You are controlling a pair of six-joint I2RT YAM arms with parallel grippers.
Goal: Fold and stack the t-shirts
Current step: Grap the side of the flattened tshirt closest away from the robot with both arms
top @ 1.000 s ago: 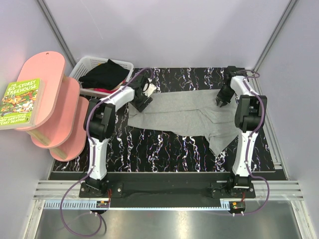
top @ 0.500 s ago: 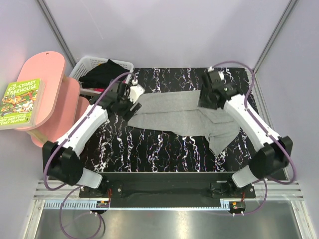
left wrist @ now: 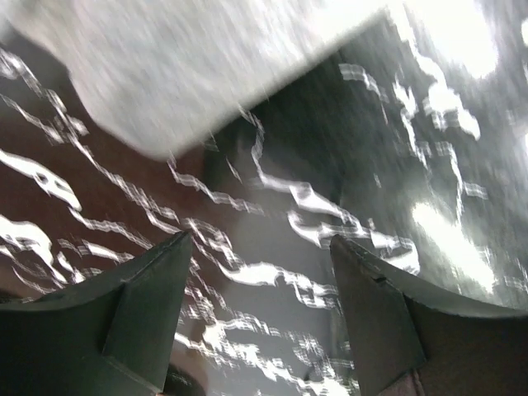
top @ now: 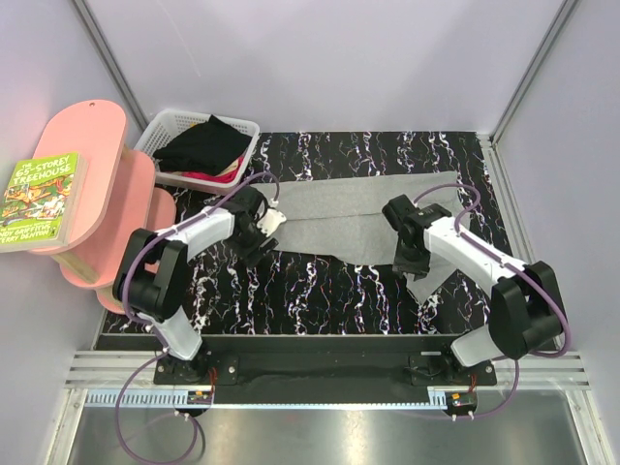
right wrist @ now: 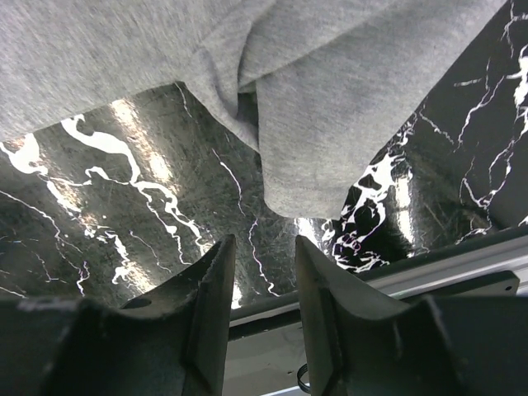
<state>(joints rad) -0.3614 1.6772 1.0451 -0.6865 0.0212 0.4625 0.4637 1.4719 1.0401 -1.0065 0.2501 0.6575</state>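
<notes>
Bounding edges: black, white-veined marble-pattern table (top: 320,281) is closed in by pale lilac walls (top: 320,58) on the far side and both flanks; a black base strip (top: 320,346) carrying the arm mounts runs along the near edge.
Left flank: pink round-ended tiered shelf (top: 92,160) stands off the table's left edge, with a green-covered book (top: 39,199) lying on its top tier; white plastic lattice basket (top: 167,123) sits at the far-left corner, beside the shelf.
Open room: bare table runs across the near half between the two arms, and in a strip beyond the light heather-grey t-shirt (top: 334,218).
Left gripper (left wrist: 258,239): low over bare table near the grey shirt's left end; fingers spread wide, nothing between them.
Right gripper (right wrist: 262,241): at the shirt's near-right part, fingertips just clear of a rounded cloth end; fingers parted by a narrow gap, nothing pinched.
Hidden or unclear: left wrist view is motion-blurred; the right arm covers part of the grey shirt's right side; under the black t-shirt (top: 205,143) the basket shows only slivers of red and yellow, not identifiable.
Grey shirt, condition: lies flat across the table's far-middle, long axis left to right, with a narrower part trailing toward the near-right; soft folds where that part begins.
Black shirt, condition: bundled in the basket, rising over its rim.
</notes>
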